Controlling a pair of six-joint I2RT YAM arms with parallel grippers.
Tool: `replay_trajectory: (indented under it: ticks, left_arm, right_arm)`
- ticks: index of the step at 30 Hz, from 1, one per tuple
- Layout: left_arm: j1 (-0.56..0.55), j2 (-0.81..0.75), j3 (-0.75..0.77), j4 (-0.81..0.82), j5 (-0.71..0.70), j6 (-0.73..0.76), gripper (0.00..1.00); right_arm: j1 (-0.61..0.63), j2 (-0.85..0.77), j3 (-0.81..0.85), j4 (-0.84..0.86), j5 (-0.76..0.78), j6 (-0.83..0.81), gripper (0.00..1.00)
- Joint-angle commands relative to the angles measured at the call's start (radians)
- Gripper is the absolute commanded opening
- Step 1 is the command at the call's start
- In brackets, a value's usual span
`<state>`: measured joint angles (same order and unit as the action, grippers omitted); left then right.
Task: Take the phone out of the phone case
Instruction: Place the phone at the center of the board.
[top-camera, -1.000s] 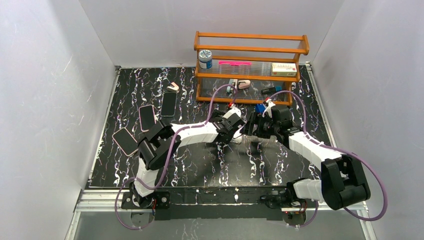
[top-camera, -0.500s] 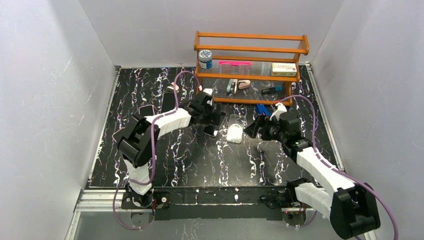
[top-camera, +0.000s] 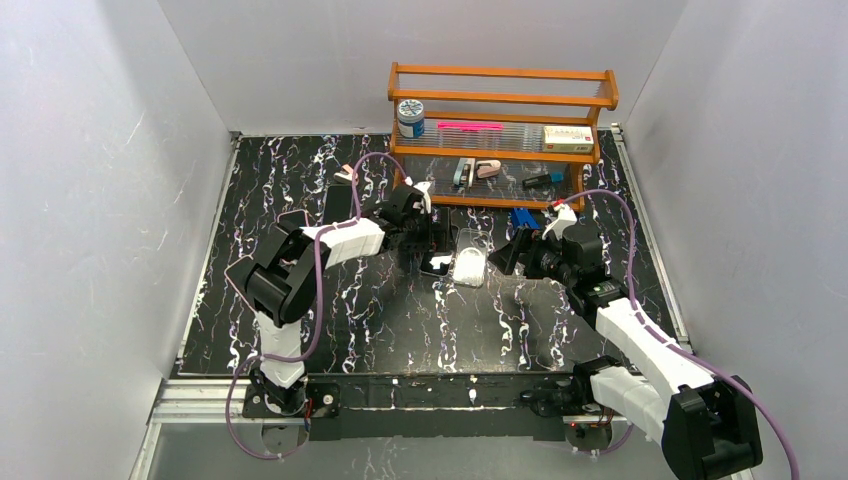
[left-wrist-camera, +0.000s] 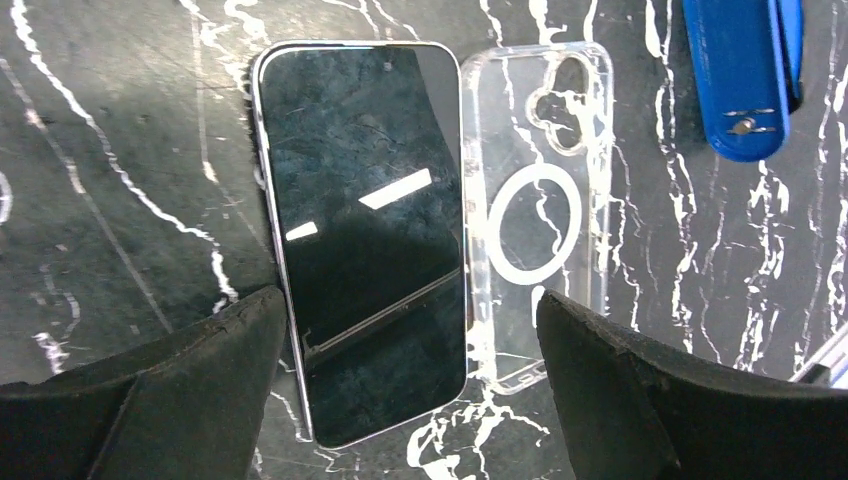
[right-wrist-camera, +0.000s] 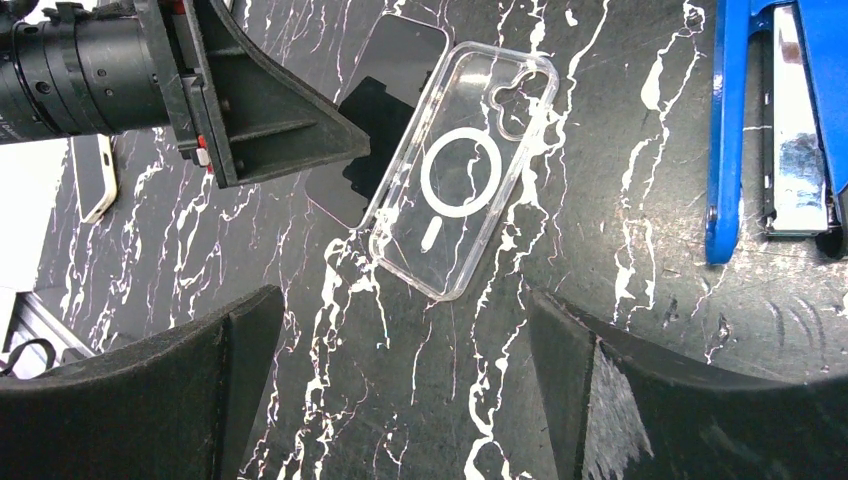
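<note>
The black-screened phone (left-wrist-camera: 360, 230) lies flat on the marble table, out of its case. The clear case (left-wrist-camera: 535, 215) with a white ring lies empty right beside it, their long edges touching. Both show in the top view, the phone (top-camera: 437, 263) and the case (top-camera: 469, 258). My left gripper (left-wrist-camera: 405, 310) is open and empty, hovering over the phone. My right gripper (right-wrist-camera: 400, 320) is open and empty, just right of the case (right-wrist-camera: 460, 170) in the top view (top-camera: 515, 255). The left gripper hides part of the phone (right-wrist-camera: 385, 110) in the right wrist view.
A blue stapler (top-camera: 520, 217) lies just behind the case, also in the left wrist view (left-wrist-camera: 740, 80) and right wrist view (right-wrist-camera: 770, 130). A wooden rack (top-camera: 500, 130) with small items stands at the back. Other phones (top-camera: 335, 205) lie at the left, partly behind my left arm.
A second ago both grippers were together at the table's middle. They have parted, the left swinging left and back. The phone and the empty case now lie side by side.
</note>
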<state>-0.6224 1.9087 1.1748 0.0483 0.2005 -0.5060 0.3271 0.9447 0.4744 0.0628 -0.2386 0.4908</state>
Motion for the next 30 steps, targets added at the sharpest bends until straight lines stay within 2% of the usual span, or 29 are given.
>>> replay_trajectory:
  ticks: [1, 6, 10, 15, 22, 30]
  left_arm:
    - [-0.022, -0.043, -0.034, 0.007, 0.063, -0.043, 0.92]
    - [-0.02, -0.13, -0.028, -0.038, 0.013, -0.029, 0.94]
    - [0.011, -0.196, 0.014, -0.199, -0.145, 0.015, 0.98]
    - [0.135, -0.229, 0.062, -0.358, -0.336, 0.072, 0.98]
    - [0.28, -0.13, 0.166, -0.429, -0.383, 0.181, 0.98]
    - [0.357, 0.037, 0.326, -0.492, -0.448, 0.346, 0.98]
  right_arm:
    - [-0.003, -0.001, -0.006, 0.042, -0.013, -0.018, 0.99]
    - [-0.003, -0.009, -0.007, 0.04, -0.013, -0.023, 0.99]
    - [-0.002, -0.024, -0.005, 0.03, -0.007, -0.042, 0.99]
    - [-0.002, -0.067, -0.02, 0.034, 0.004, -0.072, 0.99]
    - [-0.002, -0.127, -0.048, 0.055, 0.015, -0.087, 0.99]
    - [-0.002, -0.145, -0.066, 0.073, 0.01, -0.098, 0.99]
